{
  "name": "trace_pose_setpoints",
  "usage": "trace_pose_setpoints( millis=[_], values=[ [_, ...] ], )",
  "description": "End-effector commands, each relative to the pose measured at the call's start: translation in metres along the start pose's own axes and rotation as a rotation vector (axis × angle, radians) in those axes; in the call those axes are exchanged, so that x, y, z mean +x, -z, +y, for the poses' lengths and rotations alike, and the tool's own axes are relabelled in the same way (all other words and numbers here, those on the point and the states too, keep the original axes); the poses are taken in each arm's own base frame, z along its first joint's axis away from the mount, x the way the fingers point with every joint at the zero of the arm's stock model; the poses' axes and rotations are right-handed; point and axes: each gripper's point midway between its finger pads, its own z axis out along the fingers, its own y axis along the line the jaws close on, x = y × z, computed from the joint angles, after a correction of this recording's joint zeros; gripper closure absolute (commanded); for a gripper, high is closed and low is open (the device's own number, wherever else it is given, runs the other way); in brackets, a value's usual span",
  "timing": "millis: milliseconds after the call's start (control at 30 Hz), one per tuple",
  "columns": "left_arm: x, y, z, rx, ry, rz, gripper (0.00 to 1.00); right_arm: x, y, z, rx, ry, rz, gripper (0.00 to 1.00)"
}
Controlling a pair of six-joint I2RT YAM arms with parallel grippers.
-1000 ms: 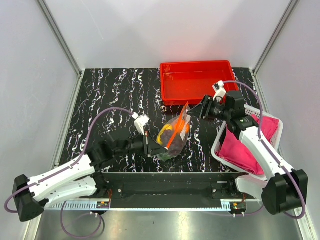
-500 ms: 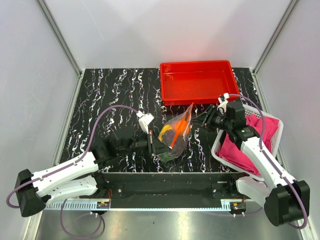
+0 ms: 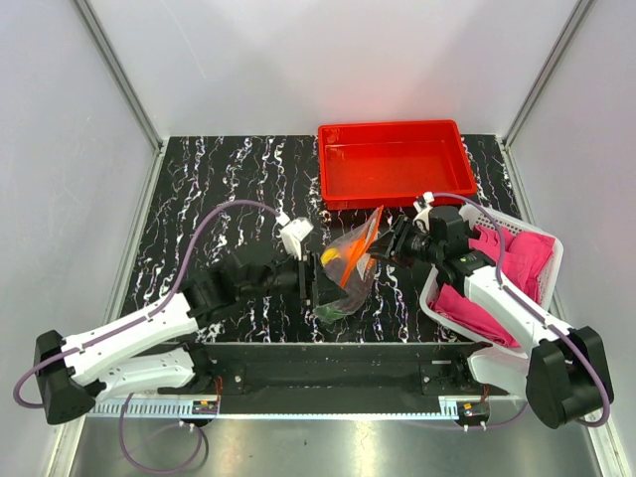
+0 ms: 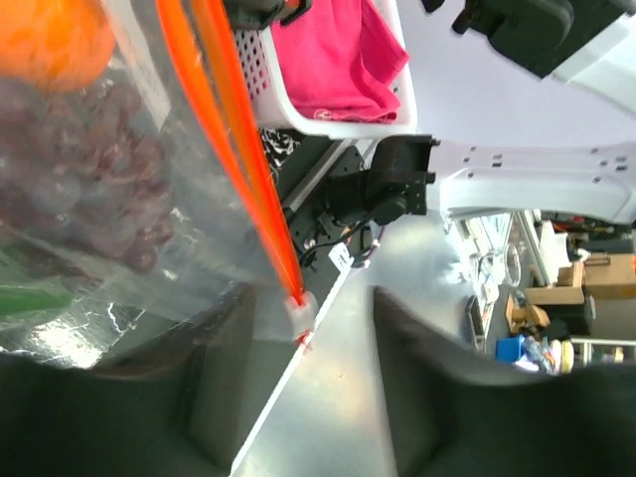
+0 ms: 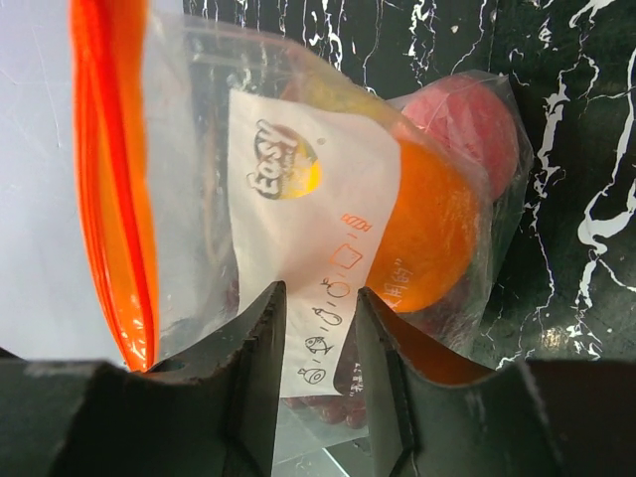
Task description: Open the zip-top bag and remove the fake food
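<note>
The zip-top bag (image 3: 350,260) stands tilted between my two grippers, its orange-red zip strip (image 3: 366,238) pointing up. Through the clear plastic I see fake food: an orange ball (image 5: 427,229), a dark grape bunch (image 4: 89,189) and a green piece (image 4: 20,298). My left gripper (image 3: 320,286) is open at the bag's near left side. In the left wrist view the zip strip's end (image 4: 296,298) lies by the left finger (image 4: 224,378), and little else sits in the gap. My right gripper (image 3: 386,248) is partly open at the bag's right side, the white label (image 5: 318,199) between its fingers.
A red tray (image 3: 390,130) stands at the back, just behind the bag. A white basket (image 3: 553,248) of pink cloths (image 3: 482,303) sits at the right, under my right arm. The table's near edge and metal frame lie close below the bag.
My left gripper has opened and let go of the bag. My right gripper has moved down at the bag and is less open than before. The bag stays upright.
</note>
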Motion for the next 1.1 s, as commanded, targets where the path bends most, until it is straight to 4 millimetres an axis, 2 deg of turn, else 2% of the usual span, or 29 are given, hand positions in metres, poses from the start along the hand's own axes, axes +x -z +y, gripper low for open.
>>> trace_pose_setpoints(
  millis=[0, 67, 100, 167, 200, 300, 400, 467, 533, 633, 933, 1000, 1033, 1067],
  values=[
    [-0.042, 0.012, -0.017, -0.053, -0.111, -0.098, 0.31, -0.010, -0.003, 0.007, -0.028, 0.043, -0.043, 0.57],
    [-0.062, 0.015, -0.011, -0.105, -0.127, -0.141, 0.29, -0.009, -0.003, 0.007, -0.029, 0.043, -0.033, 0.57],
    [-0.074, 0.012, -0.012, -0.119, -0.149, -0.151, 0.30, -0.008, -0.003, 0.007, -0.031, 0.046, -0.031, 0.57],
    [-0.087, 0.007, -0.002, -0.151, -0.148, -0.143, 0.31, -0.008, -0.002, 0.008, -0.034, 0.047, -0.033, 0.57],
    [-0.095, -0.002, 0.001, -0.167, -0.171, -0.127, 0.31, -0.007, -0.002, 0.008, -0.035, 0.046, -0.032, 0.57],
    [-0.107, -0.025, 0.019, -0.235, -0.198, -0.077, 0.36, -0.007, 0.001, 0.010, -0.040, 0.052, -0.036, 0.57],
    [-0.114, -0.043, 0.026, -0.256, -0.220, -0.039, 0.40, -0.005, 0.002, 0.010, -0.043, 0.060, -0.029, 0.56],
    [-0.119, -0.048, 0.030, -0.280, -0.236, -0.040, 0.40, -0.004, 0.002, 0.007, -0.035, 0.061, -0.028, 0.56],
    [-0.119, -0.054, 0.044, -0.324, -0.233, -0.031, 0.42, -0.002, 0.003, 0.005, -0.032, 0.064, -0.022, 0.56],
    [-0.116, -0.062, 0.054, -0.336, -0.222, -0.008, 0.45, -0.001, 0.002, 0.003, -0.028, 0.063, -0.019, 0.56],
    [-0.100, -0.081, 0.069, -0.319, -0.181, 0.046, 0.55, -0.004, 0.002, 0.007, -0.032, 0.068, -0.018, 0.55],
    [-0.099, -0.084, 0.070, -0.309, -0.173, 0.051, 0.63, -0.003, 0.003, 0.007, -0.025, 0.071, -0.018, 0.54],
    [-0.100, -0.083, 0.069, -0.297, -0.169, 0.054, 0.75, -0.004, 0.003, 0.006, -0.020, 0.071, -0.018, 0.53],
    [-0.101, -0.082, 0.070, -0.295, -0.163, 0.052, 0.82, -0.005, 0.004, 0.009, -0.020, 0.077, -0.020, 0.52]
  ],
)
